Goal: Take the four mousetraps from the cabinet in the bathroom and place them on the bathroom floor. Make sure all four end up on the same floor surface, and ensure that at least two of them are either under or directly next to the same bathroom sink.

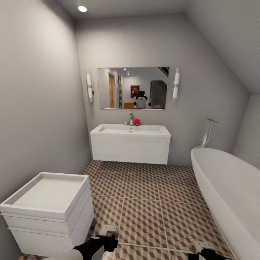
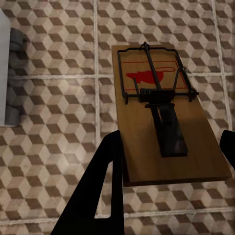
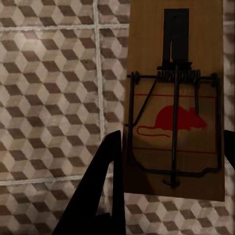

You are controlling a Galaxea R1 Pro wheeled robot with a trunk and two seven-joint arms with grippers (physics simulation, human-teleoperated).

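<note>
both tools grip mousetraps: the left tool (image 2: 169, 161) is clamped on one mousetrap (image 2: 164, 117), the right tool (image 3: 169, 166) on another mousetrap (image 3: 176, 98), each board pinched between dark fingers above the bathroom floor (image 1: 144, 195). ahead, largest first, the white bathtub (image 1: 231, 187) lines the right side, and a white drawer unit (image 1: 48, 213) stands at the left, narrowing the tiled path. the bathroom sink (image 1: 130, 142) hangs on the far wall under a mirror (image 1: 132, 87). a small red object (image 1: 137, 121) sits beside the faucet.
</note>
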